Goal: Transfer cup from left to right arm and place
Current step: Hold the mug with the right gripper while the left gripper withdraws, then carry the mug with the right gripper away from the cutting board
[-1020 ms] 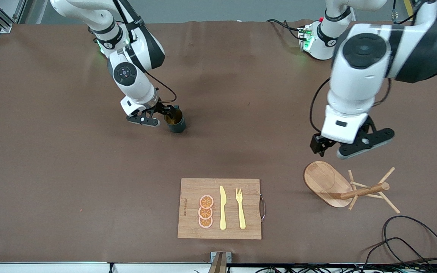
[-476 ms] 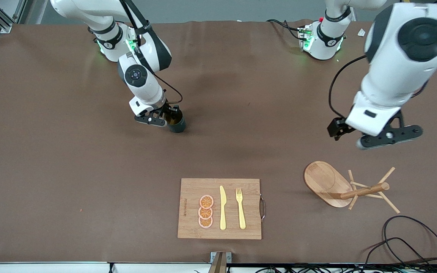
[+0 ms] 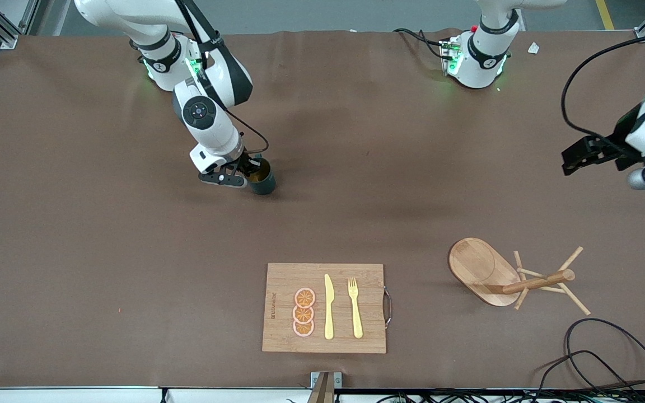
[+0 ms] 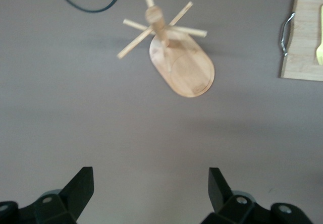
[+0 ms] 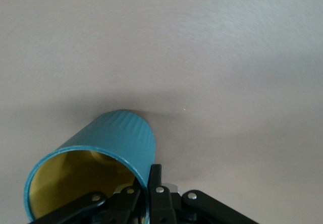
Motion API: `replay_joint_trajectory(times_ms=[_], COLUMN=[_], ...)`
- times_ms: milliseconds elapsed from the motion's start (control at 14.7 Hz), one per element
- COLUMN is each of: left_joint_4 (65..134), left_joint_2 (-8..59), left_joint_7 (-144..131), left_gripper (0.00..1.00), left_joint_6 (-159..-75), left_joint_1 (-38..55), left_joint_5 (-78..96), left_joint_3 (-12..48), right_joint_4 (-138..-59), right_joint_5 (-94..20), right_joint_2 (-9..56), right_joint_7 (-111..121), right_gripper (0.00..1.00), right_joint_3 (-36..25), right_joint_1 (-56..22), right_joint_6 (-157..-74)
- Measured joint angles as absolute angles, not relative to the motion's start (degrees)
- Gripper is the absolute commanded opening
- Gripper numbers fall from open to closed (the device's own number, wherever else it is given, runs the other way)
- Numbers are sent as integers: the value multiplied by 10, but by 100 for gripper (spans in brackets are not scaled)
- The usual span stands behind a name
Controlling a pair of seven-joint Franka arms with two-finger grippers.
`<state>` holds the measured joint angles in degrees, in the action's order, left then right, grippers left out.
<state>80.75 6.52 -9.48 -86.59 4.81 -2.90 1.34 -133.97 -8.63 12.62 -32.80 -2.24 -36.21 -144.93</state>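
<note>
The cup point(image 3: 262, 180) is a dark teal ribbed mug with an ochre inside, and it sits on the brown table toward the right arm's end. My right gripper point(image 3: 248, 171) is shut on its rim, one finger inside and one outside. In the right wrist view the cup point(image 5: 108, 141) fills the space in front of the right gripper point(image 5: 147, 183), and its handle is hidden. My left gripper point(image 3: 616, 167) hangs open and empty in the air at the left arm's end of the table. Bare table lies under the left gripper point(image 4: 151, 176) in the left wrist view.
A wooden cutting board point(image 3: 283, 291) with orange slices, a yellow knife and a yellow fork lies near the front camera. A wooden mug rack point(image 3: 490, 274) with pegs stands beside it toward the left arm's end, and shows again as the rack point(image 4: 181, 65). Black cables point(image 3: 597, 352) coil at that corner.
My right gripper has closed on the cup's rim. The left arm has swung away from over the rack toward its end of the table, its gripper still open.
</note>
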Motion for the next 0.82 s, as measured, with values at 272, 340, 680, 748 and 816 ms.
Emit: replay_joint_trajectory(times_ms=[272, 340, 680, 748, 816], left_joint_4=[808, 808, 814, 816, 818], left_joint_2=[54, 51, 35, 33, 30], left_joint_7=[-90, -90, -89, -89, -89], left_gripper=[100, 100, 100, 100, 100], left_joint_6=[-842, -837, -820, -820, -820], left_joint_1=[-30, -40, 9, 20, 25], left_joint_5=[-29, -29, -29, -29, -29], left_joint_3=[90, 99, 39, 26, 22], right_joint_4=[-1337, -1336, -1333, -1333, -1333], right_joint_5=[-86, -86, -81, -73, -58], right_joint_2=[123, 121, 109, 108, 108], right_joint_7=[-144, -93, 138, 179, 219], right_gripper=[0, 0, 0, 0, 0], right_joint_3=[-30, -32, -36, -36, -37], right_joint_1=[-341, -326, -241, -224, -208], right_joint_6=[-1446, -1444, -1424, -1423, -1422])
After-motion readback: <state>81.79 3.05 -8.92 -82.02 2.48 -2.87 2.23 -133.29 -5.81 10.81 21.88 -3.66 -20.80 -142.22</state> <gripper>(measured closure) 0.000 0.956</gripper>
